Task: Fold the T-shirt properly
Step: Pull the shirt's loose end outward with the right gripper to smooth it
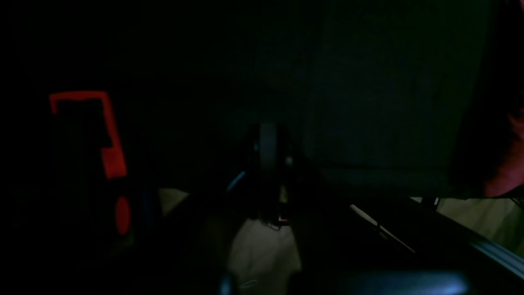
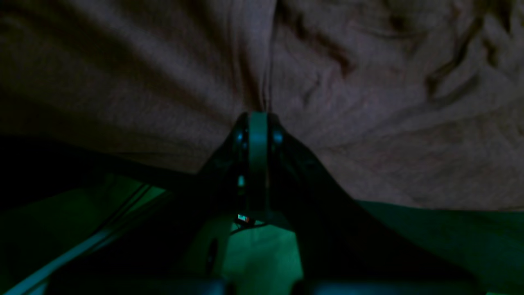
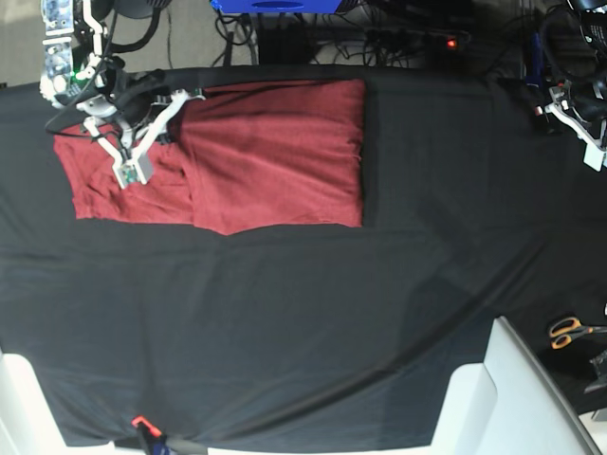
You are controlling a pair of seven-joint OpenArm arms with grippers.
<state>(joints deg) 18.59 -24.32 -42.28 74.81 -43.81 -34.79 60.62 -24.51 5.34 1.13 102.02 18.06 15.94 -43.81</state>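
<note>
The brick-red T-shirt (image 3: 275, 152) lies flat on the black table cloth (image 3: 285, 322) at the far left of the base view. It forms a rough rectangle with a straight right edge, and a lower layer sticks out at the left. My right gripper (image 3: 131, 172) sits over that left part. In the right wrist view its fingers (image 2: 258, 116) are pressed together, and creases of the T-shirt (image 2: 368, 102) run into their tip. My left gripper (image 3: 594, 156) hangs at the far right edge, away from the shirt. In the dark left wrist view it (image 1: 268, 135) is shut and holds nothing.
Orange-handled scissors (image 3: 567, 332) lie near the right edge. A white panel (image 3: 512, 398) stands at the front right, and another white object (image 3: 14, 408) at the front left. A small orange clip (image 3: 140, 424) sits on the front hem of the cloth. Cables and a blue box (image 3: 275, 6) lie behind the table.
</note>
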